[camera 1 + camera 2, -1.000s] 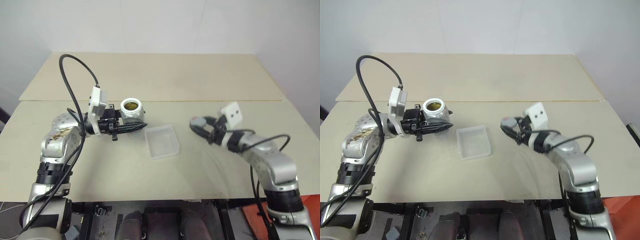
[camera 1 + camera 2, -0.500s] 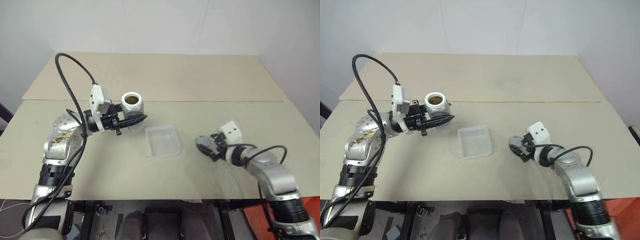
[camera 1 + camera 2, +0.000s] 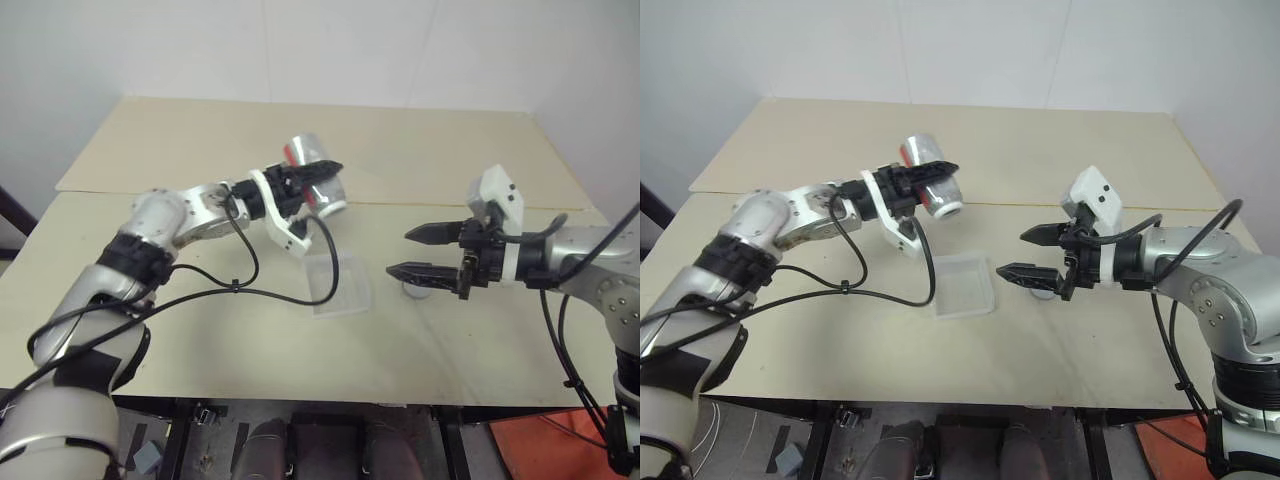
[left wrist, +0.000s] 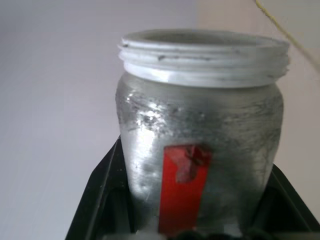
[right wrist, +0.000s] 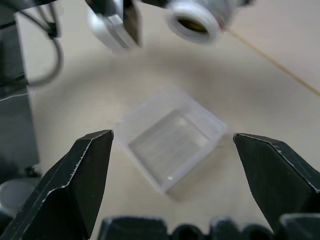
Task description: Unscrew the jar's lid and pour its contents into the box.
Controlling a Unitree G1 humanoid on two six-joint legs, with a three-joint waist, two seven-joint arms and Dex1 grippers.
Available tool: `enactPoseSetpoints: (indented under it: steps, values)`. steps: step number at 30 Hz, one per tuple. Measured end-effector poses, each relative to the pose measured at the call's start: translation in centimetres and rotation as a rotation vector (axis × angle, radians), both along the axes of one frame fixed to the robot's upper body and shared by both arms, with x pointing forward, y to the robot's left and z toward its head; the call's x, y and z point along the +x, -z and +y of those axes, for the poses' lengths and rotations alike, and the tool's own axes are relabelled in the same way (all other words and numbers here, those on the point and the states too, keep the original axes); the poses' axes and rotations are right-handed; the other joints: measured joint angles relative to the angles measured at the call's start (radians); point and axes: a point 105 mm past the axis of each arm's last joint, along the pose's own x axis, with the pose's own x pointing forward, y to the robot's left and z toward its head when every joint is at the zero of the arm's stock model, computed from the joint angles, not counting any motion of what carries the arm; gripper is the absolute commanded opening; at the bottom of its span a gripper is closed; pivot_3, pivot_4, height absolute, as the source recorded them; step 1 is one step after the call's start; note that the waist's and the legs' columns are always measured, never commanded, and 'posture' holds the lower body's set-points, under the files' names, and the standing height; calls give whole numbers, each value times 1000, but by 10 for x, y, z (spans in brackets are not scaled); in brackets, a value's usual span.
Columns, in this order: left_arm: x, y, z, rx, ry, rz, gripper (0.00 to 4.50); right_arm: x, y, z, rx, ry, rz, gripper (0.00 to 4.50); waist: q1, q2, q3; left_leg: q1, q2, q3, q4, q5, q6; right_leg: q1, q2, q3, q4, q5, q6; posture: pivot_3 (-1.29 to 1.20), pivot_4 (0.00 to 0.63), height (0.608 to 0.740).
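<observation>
My left gripper (image 3: 325, 172) is shut on the jar (image 3: 322, 195), a silvery cylinder with a red mark (image 4: 182, 190). The jar is lidless and held in the air, tipped over, with its white threaded mouth (image 5: 194, 22) facing down and toward the box; something brownish shows inside. The box (image 3: 340, 285), a shallow translucent tray, lies on the table just nearer than the jar. To its right my right gripper (image 3: 400, 252) hovers open and holds nothing. The grey lid (image 3: 413, 291) lies flat on the table under its lower finger.
The table (image 3: 200, 330) is two beige boards with a seam (image 3: 420, 205) running across behind the box. A black cable (image 3: 250, 290) from my left arm hangs in a loop just left of the box. A white wall stands behind the table.
My right gripper has opened, left the lid on the table and risen. My left arm has swung the jar over toward the box and tipped its mouth downward. The camera has also shifted.
</observation>
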Motion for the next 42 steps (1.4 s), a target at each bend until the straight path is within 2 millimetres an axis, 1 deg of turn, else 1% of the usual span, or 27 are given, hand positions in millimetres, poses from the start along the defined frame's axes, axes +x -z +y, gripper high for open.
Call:
enactPoseSetpoints:
  steps: [3, 4, 5, 7, 10, 13, 16, 19, 22, 25, 27, 29, 31, 32, 33, 34, 37, 38, 39, 42]
  values:
    - [-3, 29, -3, 142, 53, -64, 1927, 0, 1, 1, 2, -8, 14, 4466, -1, 0, 0, -4, 0, 1, 1, 0, -1, -4, 0, 0, 1, 0, 0, 0, 150, 740]
    - [-4, 35, -4, 177, 63, -87, 1927, -1, 1, 2, 3, -12, 19, 4466, -1, 0, 0, -5, 0, 1, 2, 1, -2, -6, 0, 0, 2, 0, 0, 0, 150, 740]
    - [-4, 37, -5, 194, 69, -109, 1927, -1, 1, 2, 3, -14, 20, 4466, -1, 0, 0, -8, 0, 1, 2, 2, -3, -9, 0, 0, 4, 0, 0, 0, 150, 740]
    - [-3, 34, -7, 192, 68, -142, 1927, -2, 1, 2, 6, -21, 24, 4466, -1, 0, 0, -9, 0, 1, 3, 5, -7, -10, 0, 0, 5, 0, 0, 0, 150, 740]
    - [-3, 31, -12, 177, 79, -161, 1927, -4, 1, 4, 12, -35, 29, 4466, -2, 0, 0, -9, 0, 1, 3, 4, -7, -10, 0, 0, 4, 0, 1, 0, 150, 740]
    - [-4, 31, -13, 171, 82, -157, 1927, -6, 0, 5, 12, -43, 27, 4466, -3, 0, 0, -9, 0, 1, 3, 4, -6, -10, 0, 0, 5, 0, 1, 0, 150, 740]
    - [-5, 29, -14, 147, 88, -134, 1927, -6, 0, 5, 14, -47, 28, 4466, -3, 0, 0, -9, 0, 1, 4, 4, -6, -10, 0, 0, 5, 0, 1, 0, 150, 740]
    - [-7, 26, -11, 75, 68, -49, 1927, -6, 0, 6, 16, -47, 24, 4466, -4, 0, 0, -9, 1, 1, 4, 4, -7, -10, 0, 0, 5, 0, 1, 0, 150, 740]
    - [-2, 22, 1, -96, -21, 130, 1927, -5, -1, 6, 22, -47, 4, 4466, -10, 0, 0, -9, 1, 1, 4, 5, -8, -11, -1, 0, 6, 0, 1, 0, 150, 740]
    - [10, 13, 28, -371, -170, 376, 1927, -3, 1, 4, 29, -31, -15, 4466, -13, 0, 0, -9, 2, 1, 7, 5, -8, -11, -1, 0, 8, 0, 1, 0, 150, 740]
    - [17, 8, 47, -633, -259, 592, 1927, -2, 4, 4, 39, -25, -21, 4466, -17, 0, 0, -9, 2, 1, 11, 5, -8, -11, -1, 0, 11, -1, 2, 0, 150, 740]
    - [19, 9, 61, -908, -299, 863, 1927, -1, 4, 4, 51, -25, -33, 4466, -22, 0, 0, -9, 2, 1, 12, 5, -8, -11, -2, 1, 12, -1, 2, 0, 150, 740]
    - [15, 15, 71, -1082, -300, 1119, 1927, -1, 2, 5, 60, -26, -50, 4466, -23, 0, 0, -8, 2, 0, 13, 5, -8, -10, -1, 1, 13, -1, 2, 0, 150, 740]
    - [13, 16, 74, -1129, -297, 1191, 1927, -1, 2, 5, 65, -24, -56, 4466, -23, 0, 0, -8, 2, 0, 13, 5, -8, -9, -1, 1, 13, -1, 2, 0, 150, 740]
    - [9, 18, 80, -1215, -285, 1304, 1927, 0, 3, 5, 71, -18, -61, 4466, -24, 0, 0, -7, 2, 0, 13, 5, -8, -9, 0, 1, 13, -1, 2, 0, 150, 740]
    - [5, 21, 84, -1284, -272, 1389, 1927, 1, 4, 5, 77, -12, -63, 4466, -26, 0, 0, -6, 2, 0, 12, 5, -8, -8, 0, 1, 13, -1, 2, 0, 150, 740]
    - [-1, 39, 94, -1418, -281, 1526, 1927, 3, 5, 5, 97, 6, -71, 4466, -25, 0, 0, -2, 1, 0, 12, 5, -7, -3, 0, 2, 12, -1, 2, 0, 150, 740]
    - [-2, 50, 97, -1462, -302, 1562, 1927, 3, 5, 5, 98, 13, -75, 4466, -24, 0, 0, 0, 1, -1, 12, 4, -6, -1, 0, 2, 12, -2, 3, 0, 150, 740]
    - [-4, 59, 99, -1491, -314, 1586, 1927, 4, 4, 5, 99, 18, -81, 4466, -24, 0, 0, 1, 1, -1, 12, 1, -2, 1, 0, 1, 12, -1, 2, 0, 150, 740]
    - [-9, 85, 103, -1595, -327, 1630, 1927, 4, 1, 4, 108, 27, -95, 4466, -18, 0, 0, 2, 1, -1, 12, 0, 0, 2, 0, 1, 12, -1, 2, 0, 150, 740]
